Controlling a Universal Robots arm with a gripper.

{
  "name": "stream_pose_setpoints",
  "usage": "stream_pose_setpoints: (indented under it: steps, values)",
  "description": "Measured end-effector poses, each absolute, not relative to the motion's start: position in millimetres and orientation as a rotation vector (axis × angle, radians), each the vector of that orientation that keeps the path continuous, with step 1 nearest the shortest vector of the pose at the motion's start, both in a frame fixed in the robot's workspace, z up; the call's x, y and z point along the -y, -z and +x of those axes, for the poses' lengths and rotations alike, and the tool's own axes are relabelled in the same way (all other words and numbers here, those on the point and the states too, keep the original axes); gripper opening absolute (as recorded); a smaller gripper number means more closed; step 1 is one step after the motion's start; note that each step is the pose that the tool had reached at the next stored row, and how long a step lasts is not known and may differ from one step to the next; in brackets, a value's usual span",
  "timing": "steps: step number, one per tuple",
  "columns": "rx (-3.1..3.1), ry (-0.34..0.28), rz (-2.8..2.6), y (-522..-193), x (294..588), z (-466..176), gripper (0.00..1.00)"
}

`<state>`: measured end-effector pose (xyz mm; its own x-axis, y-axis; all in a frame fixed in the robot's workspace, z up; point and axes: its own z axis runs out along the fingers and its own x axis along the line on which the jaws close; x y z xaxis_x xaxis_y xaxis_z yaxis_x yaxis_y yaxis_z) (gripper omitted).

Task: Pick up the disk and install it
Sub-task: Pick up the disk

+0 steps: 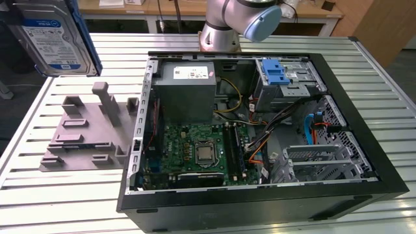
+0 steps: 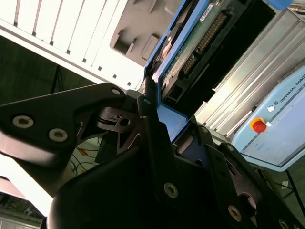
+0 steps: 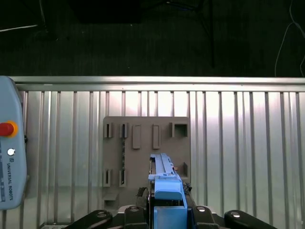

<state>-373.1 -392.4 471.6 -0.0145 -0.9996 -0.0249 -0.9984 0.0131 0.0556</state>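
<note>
Item: disk (image 1: 55, 36) in blue carrier bracket. Location: raised off the slatted table (image 1: 58, 195), over the grey fixture plate (image 1: 87, 131), to the exterior view's left of the open computer case (image 1: 260, 192). Gripper (image 3: 167, 193): fingers pinching the carrier's end in the first wrist view.

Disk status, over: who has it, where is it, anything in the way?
Jaws shut, gripper holds the disk. Disk aloft over the grey fixture, outside the computer case. Not yet installed; no obstruction seen.
</note>
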Motion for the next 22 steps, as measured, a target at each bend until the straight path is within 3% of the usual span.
stream_pose_setpoints:
  steps: [22]
  values:
    - [2.213, 0.106, 2.182, -471.6, 400.2, -349.0, 0.36]
